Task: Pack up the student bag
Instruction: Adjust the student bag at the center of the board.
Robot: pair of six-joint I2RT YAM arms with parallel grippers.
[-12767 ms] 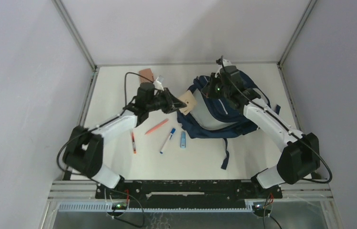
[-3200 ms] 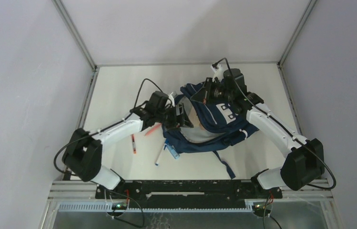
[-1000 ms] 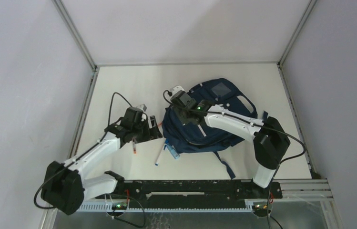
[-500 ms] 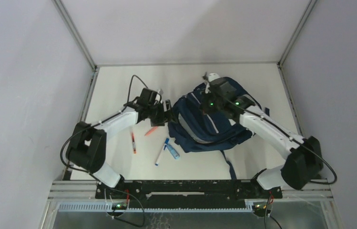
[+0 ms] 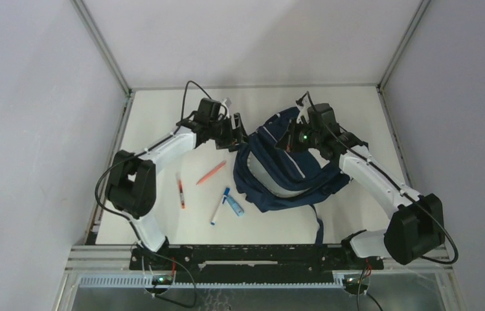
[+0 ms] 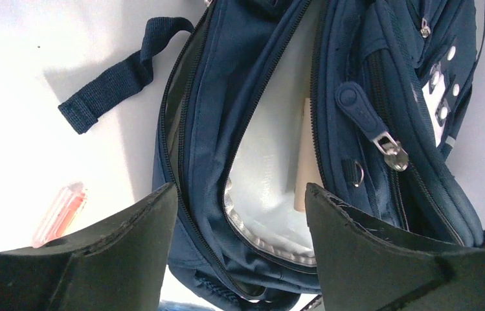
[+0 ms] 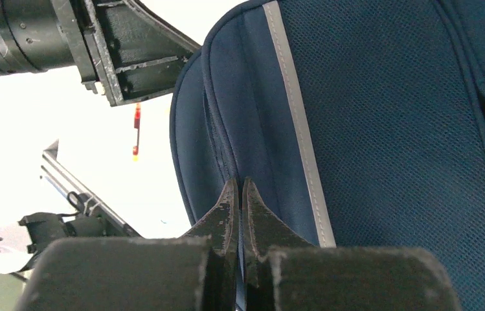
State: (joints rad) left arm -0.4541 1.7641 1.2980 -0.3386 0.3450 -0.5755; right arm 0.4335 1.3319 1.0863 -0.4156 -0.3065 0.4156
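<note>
One white table (image 5: pixel 155 123) carries everything, and the student bag (image 5: pixel 288 175) lies on it a little right of centre, between the two arms, with a dark strap trailing toward the near edge. Its main compartment gapes open toward the left arm, showing pale lining and a tan flat piece (image 6: pixel 304 155) standing inside against the inner wall. The right gripper (image 7: pixel 240 184) is clenched on the bag's navy edge seam, beside a grey stripe (image 7: pixel 298 123), and holds that side raised. The left gripper (image 6: pixel 239 194) hangs just over the opening with its fingers spread wide and nothing between them. Left of the bag, four small things lie loose on the table: a blue-and-white marker (image 5: pixel 220 206) touching a short light-blue stick (image 5: pixel 235 206) just beside the bag's near left corner, an orange pen (image 5: pixel 212 172) farther back, and a red-and-white marker (image 5: pixel 180 193) well apart to the left. A metal zipper pull (image 6: pixel 390 150) dangles from the bag's front pocket.
</note>
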